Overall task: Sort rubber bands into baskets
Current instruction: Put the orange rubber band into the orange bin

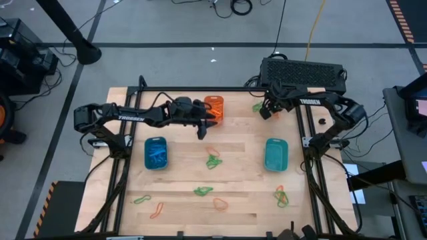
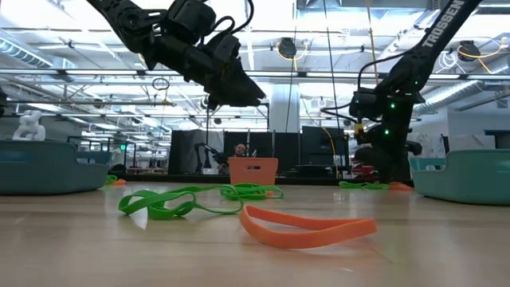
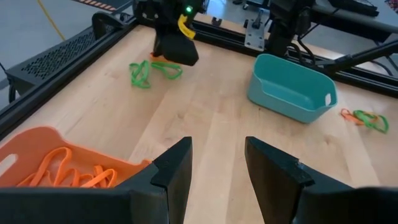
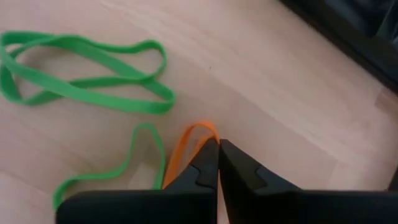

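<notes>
Pinching an orange rubber band (image 4: 186, 149), the right hand (image 4: 217, 163) sits closed beside green bands (image 4: 87, 68).

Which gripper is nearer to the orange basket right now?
Left. The left gripper hangs open at the orange basket's front left corner. The right gripper is off to the basket's right, shut on an orange rubber band.
</notes>
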Motion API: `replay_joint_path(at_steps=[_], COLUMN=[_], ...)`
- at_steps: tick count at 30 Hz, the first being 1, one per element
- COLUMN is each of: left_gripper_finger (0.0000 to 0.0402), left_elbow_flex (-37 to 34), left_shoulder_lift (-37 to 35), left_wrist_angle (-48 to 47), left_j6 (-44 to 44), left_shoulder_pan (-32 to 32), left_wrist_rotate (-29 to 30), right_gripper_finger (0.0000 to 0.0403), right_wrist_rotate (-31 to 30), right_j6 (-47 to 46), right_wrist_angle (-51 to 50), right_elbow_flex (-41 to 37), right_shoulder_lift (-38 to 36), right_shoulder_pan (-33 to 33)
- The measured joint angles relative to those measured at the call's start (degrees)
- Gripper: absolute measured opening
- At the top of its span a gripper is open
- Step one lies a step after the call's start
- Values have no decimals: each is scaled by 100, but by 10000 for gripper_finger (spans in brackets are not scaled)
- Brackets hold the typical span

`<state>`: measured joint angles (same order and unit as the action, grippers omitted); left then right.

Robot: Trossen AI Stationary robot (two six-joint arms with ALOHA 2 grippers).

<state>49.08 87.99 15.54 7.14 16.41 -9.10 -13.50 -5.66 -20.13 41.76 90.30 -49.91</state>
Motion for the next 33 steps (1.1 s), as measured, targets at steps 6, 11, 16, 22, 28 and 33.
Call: replay_joint_path(at_steps=[6,11,16,22,28,33], left_gripper_finger=[155,155,155,155,155,155], left_elbow_flex=[0,2,9,11,9,9], left_shoulder_lift=[0,0,197,720,1452,2057], left_wrist_angle=[-8,-1,369,1440,2740,3622], left_j6=[-1,-3,-2,218,981,1989], left_shoulder_pan=[-5,-7,-49,-122,-116,-63], left_wrist_rotate=[0,13,99,-184,-568,-569], right_gripper_finger=[1,1,0,0,0,0], right_wrist_rotate=[8,50,852,1977,2142,2132], right_j6=[63,80,98,-40,-248,-427], right_wrist_angle=[-5,-97,-46,596,1163,1582], right_elbow_flex=[0,0,0,0,0,0], right_shoulder_lift=[-216,-527,-1007,-1593,-1842,-1843], right_shoulder_pan=[0,0,103,720,1648,2319])
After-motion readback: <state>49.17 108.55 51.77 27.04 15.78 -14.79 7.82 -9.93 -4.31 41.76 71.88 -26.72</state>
